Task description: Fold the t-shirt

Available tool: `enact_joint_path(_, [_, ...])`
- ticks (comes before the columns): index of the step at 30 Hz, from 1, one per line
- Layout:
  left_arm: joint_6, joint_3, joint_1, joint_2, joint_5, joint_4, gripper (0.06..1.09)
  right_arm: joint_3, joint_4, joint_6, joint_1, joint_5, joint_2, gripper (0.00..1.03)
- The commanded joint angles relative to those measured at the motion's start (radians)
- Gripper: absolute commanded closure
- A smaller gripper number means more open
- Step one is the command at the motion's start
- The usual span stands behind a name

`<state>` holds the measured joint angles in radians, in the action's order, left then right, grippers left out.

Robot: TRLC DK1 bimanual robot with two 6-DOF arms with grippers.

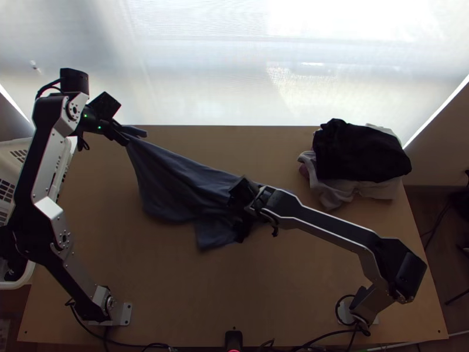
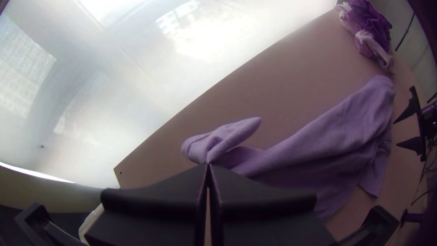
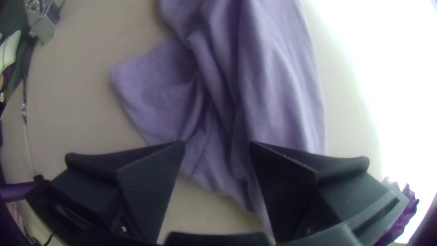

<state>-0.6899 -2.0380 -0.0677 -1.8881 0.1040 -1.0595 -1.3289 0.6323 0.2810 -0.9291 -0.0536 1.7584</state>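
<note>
One end of the t-shirt (image 1: 167, 176) is bunched in the left pincer (image 2: 208, 165), whose fingers are pressed together on the cloth near the far edge of the table (image 1: 146, 281), towards its left side. A short flap sticks out past that grip. From there the shirt runs in a slanting, creased sweep to the middle of the table, likely because the hold at the far end pulls the fabric narrow there, while the other end lies loose and uneven

The right pincer (image 3: 217, 142) is over that loose end with its fingers apart, cloth showing between them but not clamped; presumably it is placed there to take a second hold, so the shirt can be drawn straight before any fold. Closing on a single wrinkle could leave the layers skewed

A pile of clothes (image 1: 360, 152) sits at the far right, well apart from the shirt, probably to leave room for spreading it, and a white basket (image 1: 17, 285) stands beside the table's left edge
</note>
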Motion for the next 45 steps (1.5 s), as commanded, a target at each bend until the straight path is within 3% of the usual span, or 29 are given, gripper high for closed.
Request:
enact_joint_path(1, [-0.02, 0.001, -0.04, -0.005, 0.031, -0.019, 1.05, 0.016, -0.062, -0.006, -0.063, -0.043, 0.036, 0.36])
enact_joint_path(18, [-0.042, 0.038, -0.043, -0.009, 0.082, -0.028, 1.05, 0.007, -0.249, 0.06, -0.086, -0.138, 0.19, 0.39])
enact_joint_path(32, [-0.085, 0.053, -0.063, -0.029, 0.089, -0.028, 1.05, 0.014, -0.287, 0.155, -0.016, -0.186, 0.187, 0.42])
enact_joint_path(45, [-0.106, 0.064, -0.063, -0.039, 0.089, -0.023, 1.05, 0.056, -0.272, 0.168, 0.003, -0.186, 0.059, 0.41])
